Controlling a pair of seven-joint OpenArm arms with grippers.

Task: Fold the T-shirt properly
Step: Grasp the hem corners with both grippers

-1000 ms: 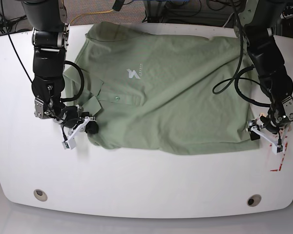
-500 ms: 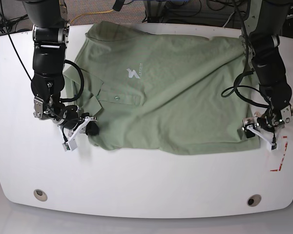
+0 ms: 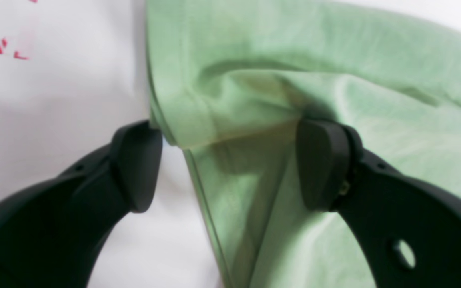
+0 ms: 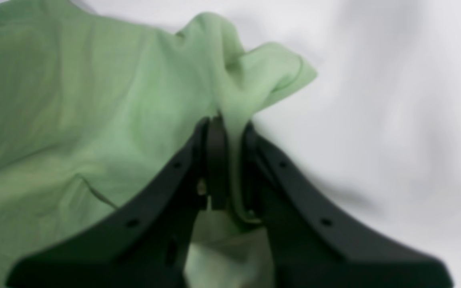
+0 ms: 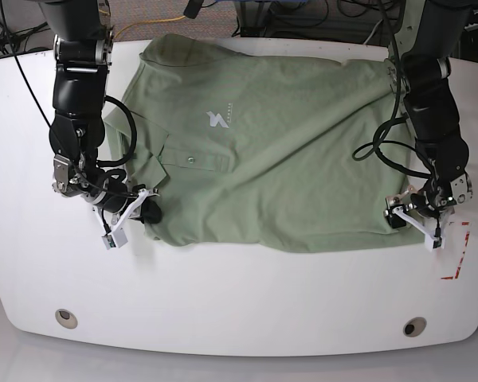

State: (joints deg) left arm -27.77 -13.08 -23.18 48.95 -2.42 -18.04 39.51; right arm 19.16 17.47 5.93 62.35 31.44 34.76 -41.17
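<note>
Fabric is already pinched at the left of the base view: the black two-fingered right gripper (image 5: pixel 138 213) is clamped on a raised fold of the pale sage-green knit T-shirt (image 5: pixel 279 151) near its collar end, at about eight o'clock on the white rounded table (image 5: pixel 223 302). In the right wrist view the right gripper (image 4: pixel 226 160) is seen with its jaws pressed together and a thin ridge of cloth squeezed between them, presumably so that this corner can be lifted without slipping.

The shirt is spread chest-up across the table's middle and upper half, its small white chest logo (image 5: pixel 217 120) showing, and is judged not yet folded.

At about four o'clock, beside red tape marks (image 5: pixel 456 255), the left gripper (image 5: pixel 413 221) is set at the hem corner. In the left wrist view its jaws are parted and straddle the bunched hem edge (image 3: pixel 198 132), one fingertip on bare table, the other on cloth. This placement appears meant to match the other grasp, so both ends can be carried together.
</note>
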